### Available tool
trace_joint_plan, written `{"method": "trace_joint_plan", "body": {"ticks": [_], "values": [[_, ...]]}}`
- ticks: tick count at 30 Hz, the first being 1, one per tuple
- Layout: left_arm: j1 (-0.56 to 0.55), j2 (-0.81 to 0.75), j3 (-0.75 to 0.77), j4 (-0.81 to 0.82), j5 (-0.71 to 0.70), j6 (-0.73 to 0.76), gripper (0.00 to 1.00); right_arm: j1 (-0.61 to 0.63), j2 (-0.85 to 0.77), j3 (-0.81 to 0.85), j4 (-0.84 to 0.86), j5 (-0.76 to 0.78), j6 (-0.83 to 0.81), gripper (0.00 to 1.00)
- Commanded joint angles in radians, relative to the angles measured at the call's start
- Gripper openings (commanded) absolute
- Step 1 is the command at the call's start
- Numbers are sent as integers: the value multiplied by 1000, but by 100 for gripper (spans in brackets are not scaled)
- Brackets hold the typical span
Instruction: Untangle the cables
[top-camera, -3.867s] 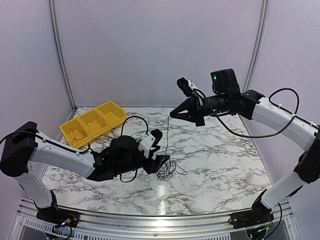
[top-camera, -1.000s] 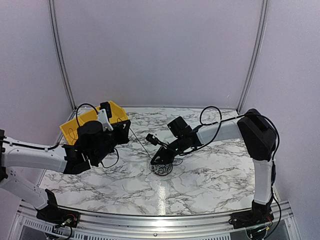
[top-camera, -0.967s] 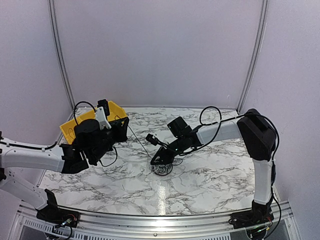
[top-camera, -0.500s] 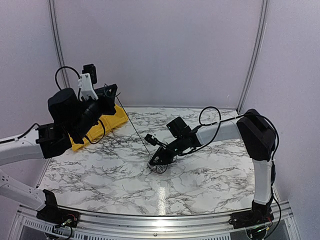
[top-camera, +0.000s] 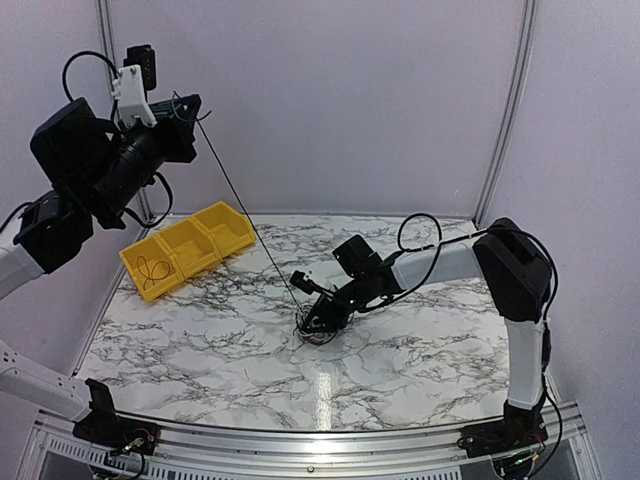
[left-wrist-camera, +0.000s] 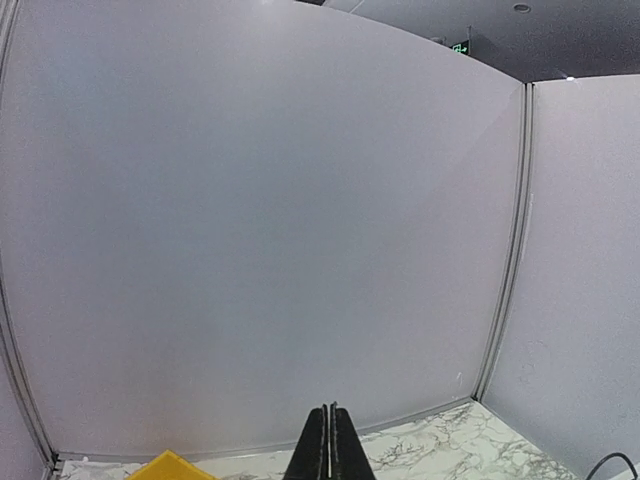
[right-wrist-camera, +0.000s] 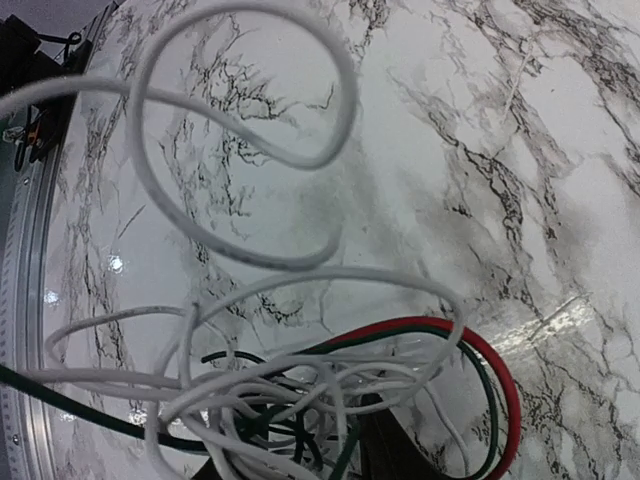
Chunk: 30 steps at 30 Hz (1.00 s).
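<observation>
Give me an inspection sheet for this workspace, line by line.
Surface: marble table, glossy.
Job's things: cables bundled mid-table, white, green and red loops; one strand taut up to the left gripper.
Clutter: yellow bin far left, small wire loop in its left-end compartment.
Grippers: left gripper high, shut on the strand; right gripper low at the bundle, opening unclear.
Cables: black arm cable loops above the right arm.
Surroundings: pale panel walls.

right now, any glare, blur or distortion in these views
Top external: a bright glare streak on the marble table near the front, wall posts bowed by the lens. Left wrist: sharp, same bowing. Right wrist: near loops of the cables look soft, glare spots on the marble.
</observation>
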Motion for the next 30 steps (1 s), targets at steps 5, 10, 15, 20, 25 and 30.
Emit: {"method": "trace_joint_plan", "body": {"ticks": [5,10,15,20,25,30], "values": [[5,7,290,-82,-1,71,0,-28,-21,-24,-82,66,-21,21],[5,-4,358,-129,-5,58,0,-87,-47,-30,-135,72,-48,15],[5,-19,375,-168,-39,53,0,-160,-109,-109,-136,78,-67,2],[5,-28,321,-233,-79,11,0,-217,-158,-161,-151,123,-96,0],[4,-60,49,-275,-80,-161,0,-255,-243,-198,-203,150,-178,3],[4,-80,-325,-201,2,-394,0,-255,-364,-272,-239,217,-265,9]]}}
